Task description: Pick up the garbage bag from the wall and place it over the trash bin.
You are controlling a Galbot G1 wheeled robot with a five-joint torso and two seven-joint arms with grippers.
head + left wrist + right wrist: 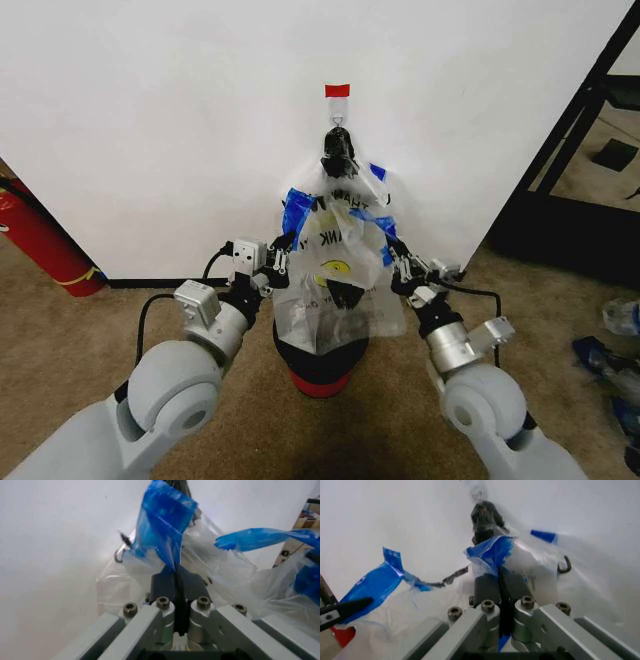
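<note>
Against the white wall (180, 120), the garbage bag (335, 290) hangs spread open between the two grippers, its lower part draped down in front of the trash bin (320, 365), which stands on the brown carpet (90, 340) at the foot of the wall with its red base showing below the plastic. The left gripper (277, 262) is at the bag's left edge; in the left wrist view its fingers (165, 587) are pressed together with a blue handle strip (165, 528) pinched between them and sticking up beyond the tips. The right gripper (402, 268) is at the bag's right edge, and in the right wrist view its fingers (487, 587) are likewise closed tight on another blue piece of the handle trim (492, 553). The bag's clear front shows black lettering and a yellow smiley print (334, 268) (the letters are creased and only partly readable). Above the bag, a black knot (338, 152) of bunched bags hangs from a small hook just under a red tape strip (338, 90) on the wall; the top of the held bag lies just beside this bunch, and whether it is touching it cannot be told. A red fire extinguisher (40, 240) leans at the wall well to the left, and a dark shelf frame (570, 130) stands at the right edge of the wall.
</note>
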